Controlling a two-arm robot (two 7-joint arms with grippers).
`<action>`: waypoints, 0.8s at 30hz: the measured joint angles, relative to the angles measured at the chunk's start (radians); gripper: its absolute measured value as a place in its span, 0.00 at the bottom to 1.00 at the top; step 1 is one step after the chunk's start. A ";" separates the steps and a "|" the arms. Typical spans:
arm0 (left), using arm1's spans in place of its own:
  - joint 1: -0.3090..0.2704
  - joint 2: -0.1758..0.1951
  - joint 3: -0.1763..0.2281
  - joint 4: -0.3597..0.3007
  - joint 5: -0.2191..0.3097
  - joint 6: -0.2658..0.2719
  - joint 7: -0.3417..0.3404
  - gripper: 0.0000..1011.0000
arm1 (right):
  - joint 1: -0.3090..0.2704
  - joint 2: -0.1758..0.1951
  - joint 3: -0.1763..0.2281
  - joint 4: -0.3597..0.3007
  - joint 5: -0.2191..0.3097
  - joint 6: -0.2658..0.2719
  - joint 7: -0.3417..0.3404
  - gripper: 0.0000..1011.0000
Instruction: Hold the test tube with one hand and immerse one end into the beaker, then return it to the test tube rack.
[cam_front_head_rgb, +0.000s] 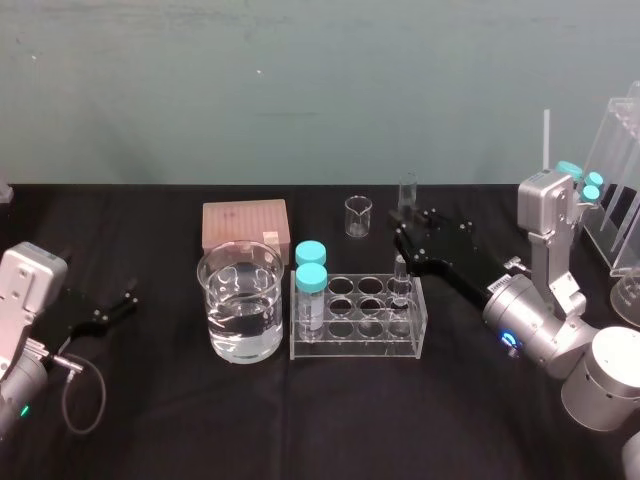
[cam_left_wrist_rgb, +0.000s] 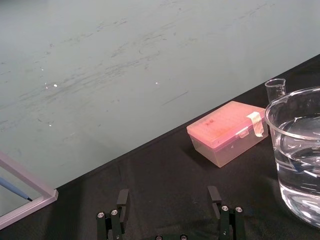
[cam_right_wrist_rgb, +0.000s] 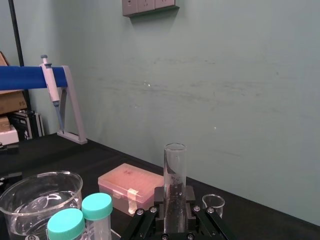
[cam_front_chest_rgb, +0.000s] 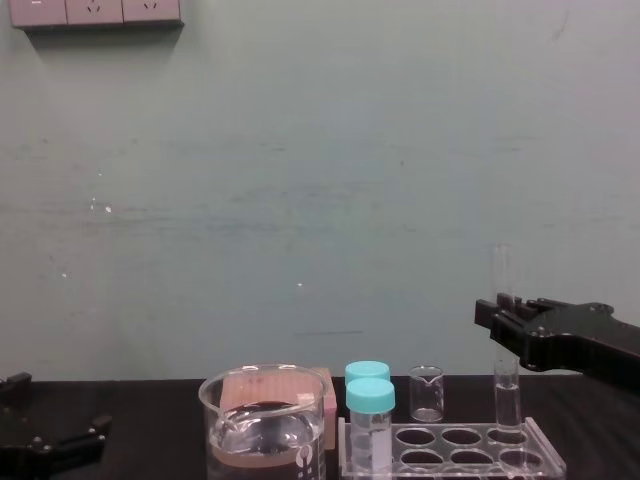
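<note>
Silver-grey joints of the right arm (cam_front_head_rgb: 556, 345), one ringed in blue light, sit at 4 o'clock in the head view. From them the black two-fingered right gripper (cam_front_head_rgb: 402, 236) reaches toward 10 o'clock. Its fingers (cam_right_wrist_rgb: 190, 196) are clenched on either side of the long, thin, clear glass test tube (cam_front_head_rgb: 406, 198), at about mid-height. The tube stands upright, its lower end down in the hole at the 2 o'clock corner of the low clear acrylic test tube rack (cam_front_head_rgb: 355, 351). How deep it sits I cannot tell.

Two short vials with teal screw caps (cam_front_head_rgb: 311, 268) fill both holes at the rack's 9 o'clock end. Just beside that end stands the large, wide, clear glass beaker (cam_front_head_rgb: 240, 300), partly full of clear liquid. A pink plastic lidded box (cam_front_head_rgb: 245, 224) lies at 12 o'clock from it. A tiny clear beaker (cam_front_head_rgb: 358, 215) stands at 12 o'clock from the rack.

Well apart at 9 o'clock, the left gripper (cam_front_head_rgb: 116, 306) rests low over the black table (cam_front_head_rgb: 300, 420), its fingers spread wide.
</note>
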 joint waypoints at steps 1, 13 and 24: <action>0.000 0.000 0.000 0.000 0.000 0.000 0.000 0.99 | 0.000 -0.001 0.000 0.002 -0.001 0.000 0.000 0.23; 0.000 0.000 0.000 0.000 0.000 0.000 0.000 0.99 | 0.007 -0.006 -0.005 0.021 -0.010 0.004 0.000 0.23; 0.000 0.000 0.000 0.000 0.000 0.000 0.000 0.99 | 0.009 -0.010 -0.009 0.028 -0.017 0.010 0.000 0.23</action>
